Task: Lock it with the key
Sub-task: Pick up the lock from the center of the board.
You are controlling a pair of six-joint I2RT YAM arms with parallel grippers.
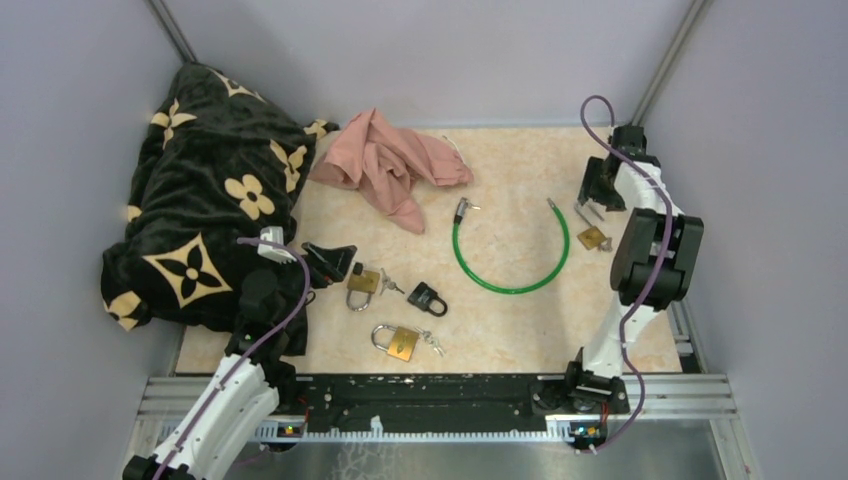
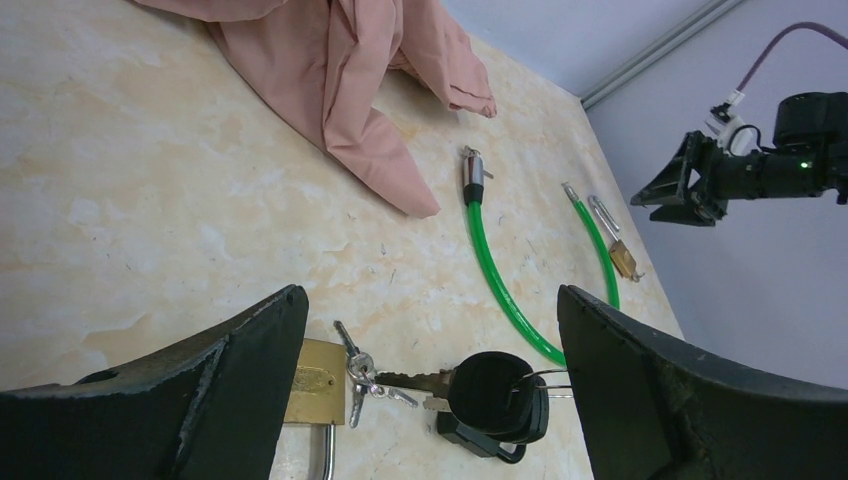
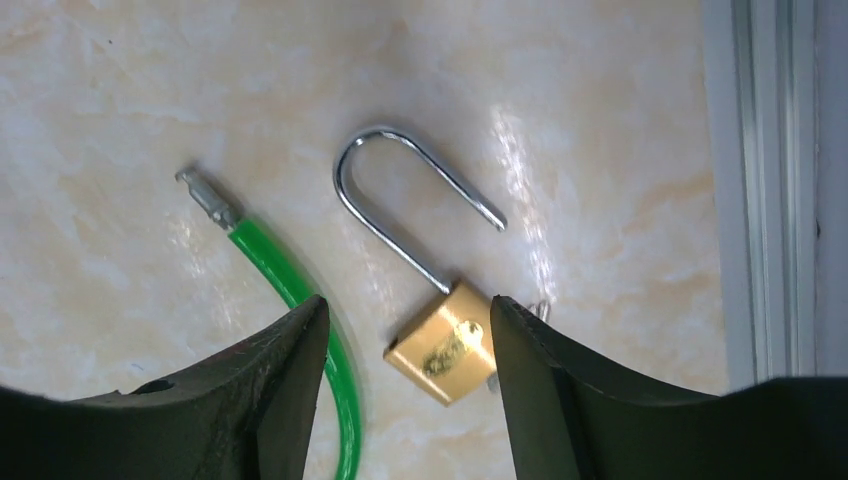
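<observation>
A small brass padlock (image 3: 445, 345) lies at the right of the table with its steel shackle (image 3: 400, 190) swung open. A bit of its key ring (image 3: 541, 307) peeks out beside my right finger. My right gripper (image 3: 405, 310) is open above it, its jaws either side of the brass body, with a gap still on the left side. In the top view this padlock (image 1: 593, 238) sits just below the right gripper (image 1: 600, 200). My left gripper (image 2: 430, 300) stands wide open with black-headed keys hanging by their ring from its right finger, over a black padlock, a key bunch (image 2: 358, 372) and a brass padlock (image 2: 315, 380).
A green cable lock (image 1: 510, 260) curves across the middle, its metal end (image 3: 210, 195) close to the small padlock. Another brass padlock (image 1: 398, 342) lies near the front. A pink cloth (image 1: 390, 160) and a black flowered blanket (image 1: 210, 200) fill the back left. A metal rail (image 3: 760, 180) borders the right side.
</observation>
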